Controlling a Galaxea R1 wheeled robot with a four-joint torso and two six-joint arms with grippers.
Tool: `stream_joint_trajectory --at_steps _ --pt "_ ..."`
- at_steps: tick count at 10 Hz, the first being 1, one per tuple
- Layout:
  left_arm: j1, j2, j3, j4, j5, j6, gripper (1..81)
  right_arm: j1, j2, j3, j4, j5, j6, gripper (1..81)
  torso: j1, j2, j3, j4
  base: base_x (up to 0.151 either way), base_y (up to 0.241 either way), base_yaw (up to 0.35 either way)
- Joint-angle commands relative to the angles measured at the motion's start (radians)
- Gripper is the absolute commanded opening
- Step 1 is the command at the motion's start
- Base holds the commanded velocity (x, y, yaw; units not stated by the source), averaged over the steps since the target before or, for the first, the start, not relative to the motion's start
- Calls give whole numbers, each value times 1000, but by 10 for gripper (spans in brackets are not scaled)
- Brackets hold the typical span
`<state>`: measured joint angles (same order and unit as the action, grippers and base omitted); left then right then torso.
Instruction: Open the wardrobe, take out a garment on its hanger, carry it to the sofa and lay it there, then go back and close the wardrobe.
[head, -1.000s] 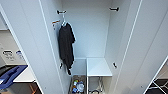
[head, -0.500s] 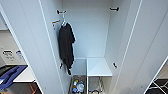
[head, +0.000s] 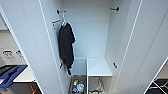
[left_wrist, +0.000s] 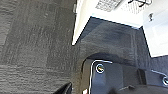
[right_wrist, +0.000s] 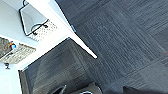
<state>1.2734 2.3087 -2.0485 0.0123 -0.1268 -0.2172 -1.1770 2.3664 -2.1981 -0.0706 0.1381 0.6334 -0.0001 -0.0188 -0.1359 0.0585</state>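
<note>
Nothing is shifting: the tall white wardrobe (head: 100, 37) is standing open, probably light-doored, best taken edgewise; tool states I cannot tell.

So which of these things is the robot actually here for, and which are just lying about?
For the job:
- wardrobe, doors open
- dark shirt hanging on a white hanger

Just lying about:
- basket of colourful items
- white shelf
- grey carpet
</note>
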Motion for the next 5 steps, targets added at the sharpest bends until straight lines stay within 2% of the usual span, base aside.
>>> stream_joint_trajectory --at_steps 1,4,5 --pt "-143 -118 14 -52 4 -111 811 136 -100 -3 6 -2 93 811 0 0 0 0 0 0 0" --pt "-229 -179 22 -52 -45 -356 811 216 -148 14 8 5 187 811 0 0 0 0 0 0 0" --pt "-258 -190 16 -52 -63 -425 811 248 -161 21 9 2 198 811 0 0 0 0 0 0 0"
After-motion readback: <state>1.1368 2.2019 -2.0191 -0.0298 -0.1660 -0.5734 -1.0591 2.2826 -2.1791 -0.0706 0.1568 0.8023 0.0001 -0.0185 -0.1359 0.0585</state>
